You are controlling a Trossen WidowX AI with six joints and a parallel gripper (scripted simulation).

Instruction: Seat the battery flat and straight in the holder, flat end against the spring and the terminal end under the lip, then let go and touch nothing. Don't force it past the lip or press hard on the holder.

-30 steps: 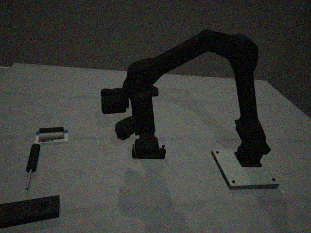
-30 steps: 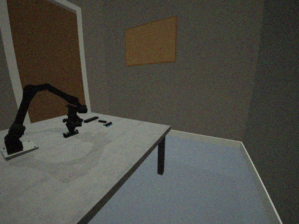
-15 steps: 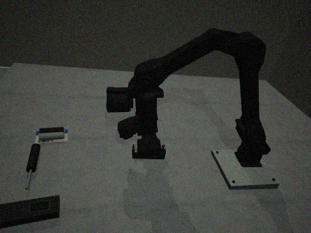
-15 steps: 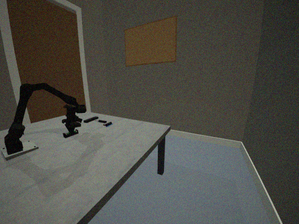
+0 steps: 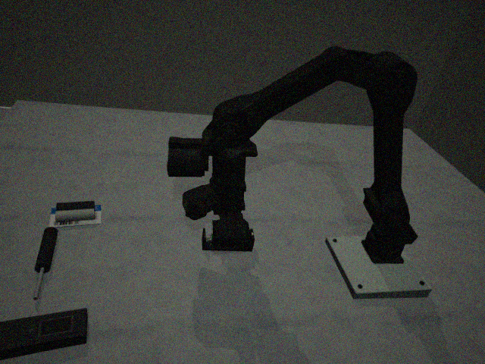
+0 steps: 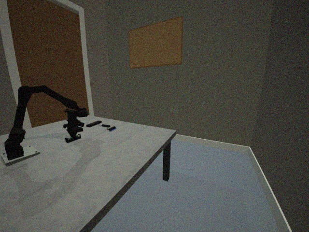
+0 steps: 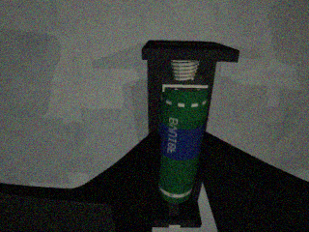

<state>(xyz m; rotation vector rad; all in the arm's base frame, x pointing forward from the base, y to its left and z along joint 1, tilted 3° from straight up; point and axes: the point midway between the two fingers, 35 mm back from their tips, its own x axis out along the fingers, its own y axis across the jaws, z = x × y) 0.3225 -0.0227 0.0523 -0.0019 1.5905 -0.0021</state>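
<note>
"Where was the green cylindrical battery with the blue band (image 7: 182, 145) when you looked?"

"Lying lengthwise in the narrow black plastic holder (image 7: 188, 52) — its far end just short of the small coiled metal spring (image 7: 184, 70), its near end down by the holder's near lip. Its long axis ran straight away from the black parallel-jaw gripper (image 7: 177, 219)."

"And the claw?"

"Closed most of the way, the battery pinched across its width. The dark fingers flanked it on both sides, directly above the holder."

"So what did the next move hang on?"

"In my judgement — whether that flat end met the spring squarely along the axis. Too dim to tell if they touched."

"Anything else about?"

"A black-handled screwdriver (image 5: 44, 253) well off on the pale table (image 5: 297, 188)."
</note>
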